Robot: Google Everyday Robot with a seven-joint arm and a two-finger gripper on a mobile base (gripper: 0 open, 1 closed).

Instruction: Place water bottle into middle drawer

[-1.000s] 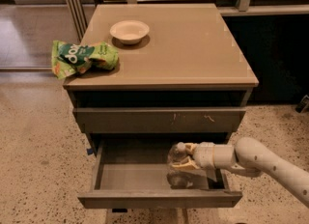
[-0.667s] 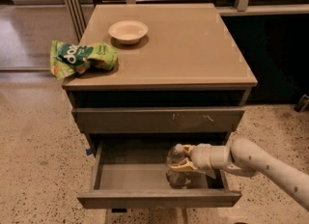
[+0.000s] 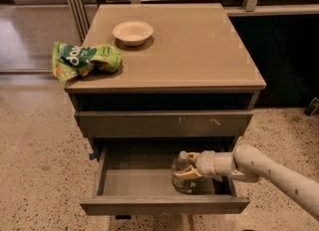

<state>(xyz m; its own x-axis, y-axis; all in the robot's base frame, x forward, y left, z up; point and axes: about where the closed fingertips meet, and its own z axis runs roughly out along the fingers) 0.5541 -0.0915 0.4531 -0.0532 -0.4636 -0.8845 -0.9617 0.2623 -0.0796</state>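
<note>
Arm (image 3: 279,173): smooth off-white tube, thick, matte; rounded bulge where it meets wrist; underside shaded grey; wrist (image 3: 215,163): short white cylinder sections, stepped, thin dark seams between rings; pincer (image 3: 182,173): slim tan-yellow fingers (image 3: 192,171), darker than white shell, mounted on last wrist ring; pincer sits inside open middle drawer (image 3: 164,205), right of centre, clamped round water bottle (image 3: 182,185); any markings too small to tell

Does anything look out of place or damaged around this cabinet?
The crumpled green snack bag overhangs the cabinet top at its left edge, and the upper drawer front bears small pale scratches. Otherwise nothing: the gripper holds the water bottle inside the open middle drawer.
</note>
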